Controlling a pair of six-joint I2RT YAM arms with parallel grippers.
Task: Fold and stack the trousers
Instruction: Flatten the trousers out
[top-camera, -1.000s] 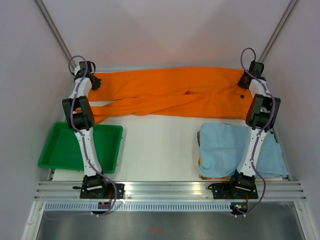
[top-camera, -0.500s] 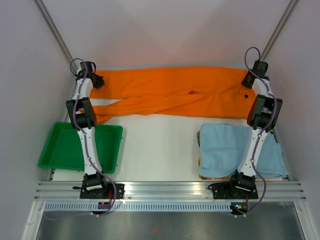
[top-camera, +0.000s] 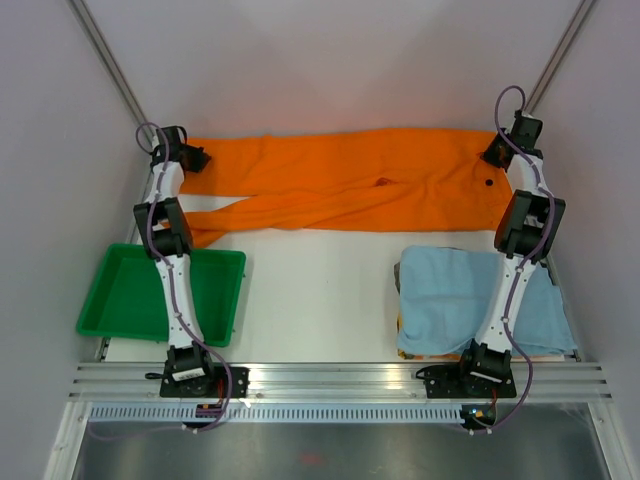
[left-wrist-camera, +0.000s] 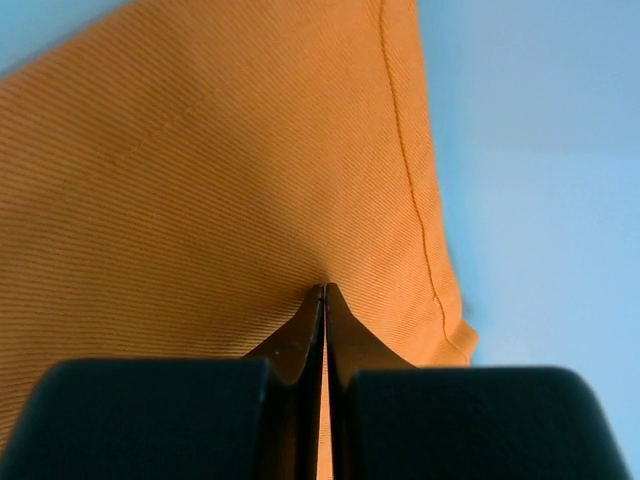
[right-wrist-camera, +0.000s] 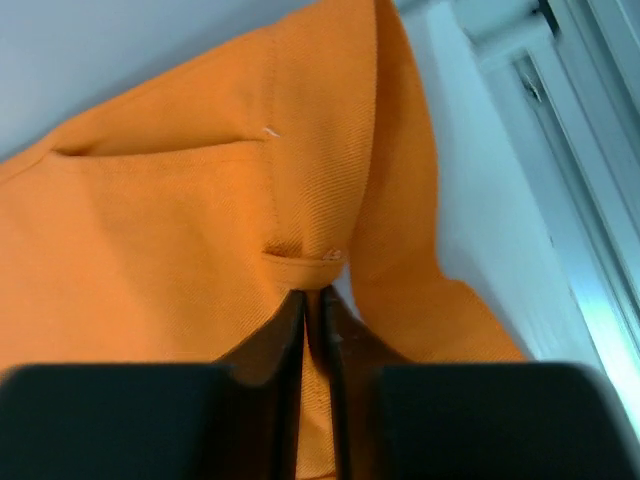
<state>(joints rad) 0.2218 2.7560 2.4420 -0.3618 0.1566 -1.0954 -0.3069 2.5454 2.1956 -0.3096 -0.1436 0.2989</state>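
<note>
The left gripper (left-wrist-camera: 324, 292) rests closed on a leg end and the right gripper (right-wrist-camera: 313, 295) clamps the waistband of the orange trousers (top-camera: 340, 180). Stretched between them along the far edge of the tabletop (top-camera: 320, 290), they look readied for folding.

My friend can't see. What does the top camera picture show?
Orange trousers lie stretched across the far side of the table, the left gripper resting closed on one end, the right gripper pinching the other. Nearer sit a green tray, left, and a light blue cloth, right.
</note>
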